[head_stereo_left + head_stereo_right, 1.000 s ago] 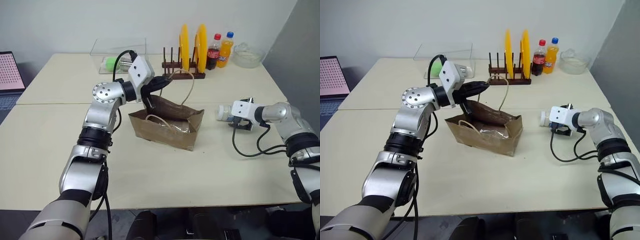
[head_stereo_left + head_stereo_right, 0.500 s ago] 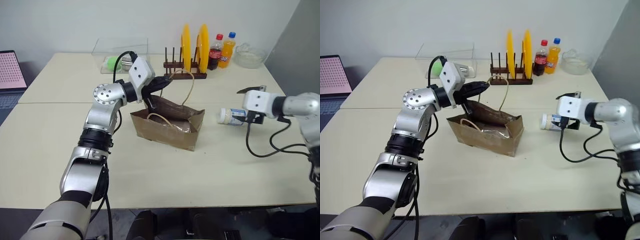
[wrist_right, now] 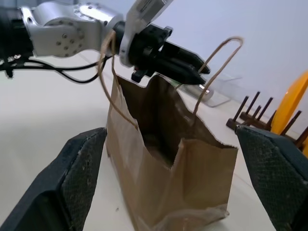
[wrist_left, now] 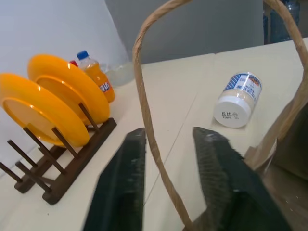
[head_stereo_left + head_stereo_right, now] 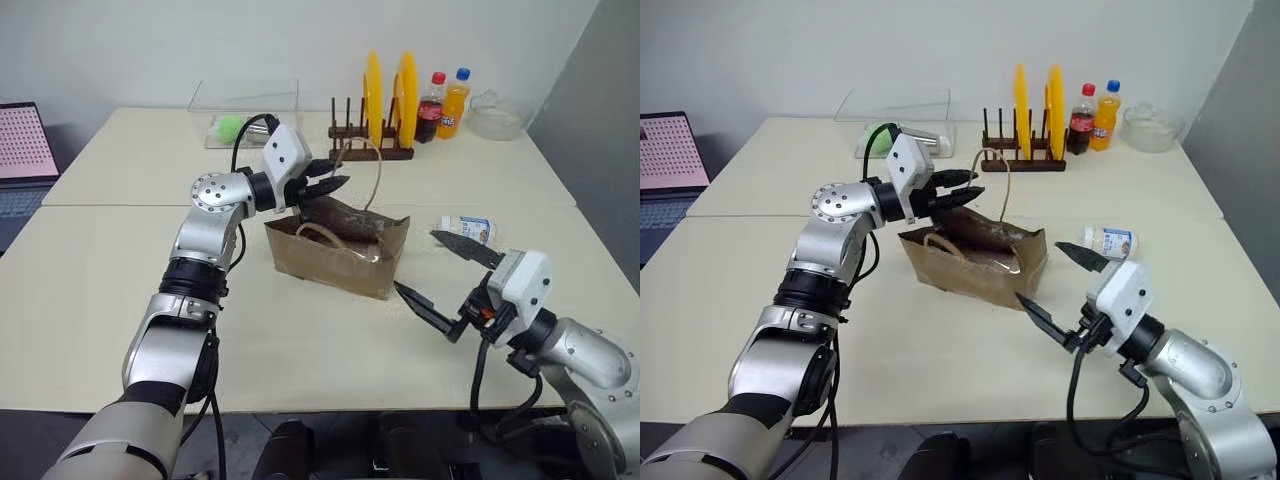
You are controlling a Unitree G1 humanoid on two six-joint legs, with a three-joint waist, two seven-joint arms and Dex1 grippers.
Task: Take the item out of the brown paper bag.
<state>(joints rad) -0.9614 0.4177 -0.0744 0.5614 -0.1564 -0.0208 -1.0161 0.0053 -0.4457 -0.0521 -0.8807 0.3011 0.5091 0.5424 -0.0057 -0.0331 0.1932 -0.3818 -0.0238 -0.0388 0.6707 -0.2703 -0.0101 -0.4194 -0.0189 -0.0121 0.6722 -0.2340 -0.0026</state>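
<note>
Working from the left, I saw my left gripper (image 5: 335, 180) at about 11 o'clock from the brown paper bag (image 5: 335, 262), pointing level across its open top. Its two fingers were spread a little, and the far loop handle (image 4: 144, 96) passed between them without being pinched. The bag stood upright on the table (image 5: 300, 360), creased, and its mouth was open. At about 5 o'clock from the bag was my right gripper (image 5: 414, 260), spread wide, holding nothing and facing the near right corner of the bag. The item (image 5: 466, 229) was already out of the bag. It lay on its side on the table at about 3 o'clock from the bag, well apart from the left gripper but close to a finger of the right one. I judged the task nearly finished, but I saw two dangers. If the left arm pulled away sideways, a finger could catch the handle and tip or drag the light bag. If the wide right claw swung outward, it could push the bottle, which I expected to roll easily toward the table edge.
</note>
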